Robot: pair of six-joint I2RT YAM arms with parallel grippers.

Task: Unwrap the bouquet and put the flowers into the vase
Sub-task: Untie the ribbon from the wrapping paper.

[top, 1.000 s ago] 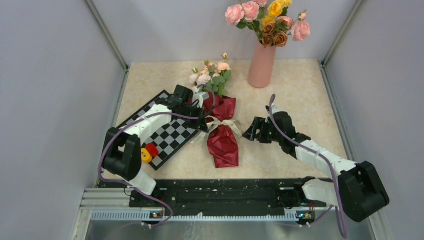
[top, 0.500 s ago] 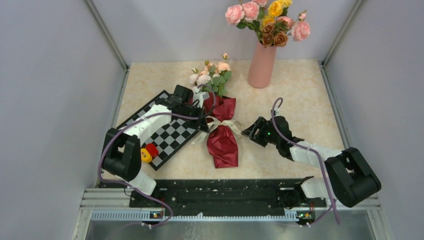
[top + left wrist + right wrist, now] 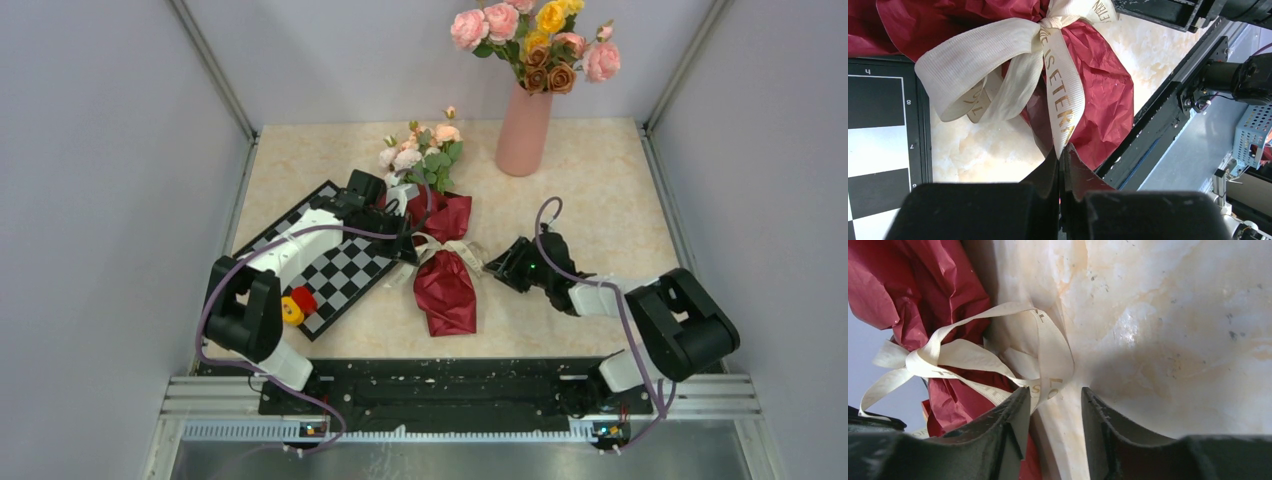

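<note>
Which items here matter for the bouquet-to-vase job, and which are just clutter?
Job: bouquet, ribbon tying it, vase.
Lying about: chessboard, red and yellow pieces, larger roses already in the vase.

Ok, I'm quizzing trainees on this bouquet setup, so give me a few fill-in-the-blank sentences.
The left hand is shut on the cream ____ tail.
The right hand has its fingers ____ beside a ribbon loop.
The bouquet is wrapped in dark ____ paper.
The vase stands ____, holding larger roses.
Missing: ribbon; open; red; upright.
</note>
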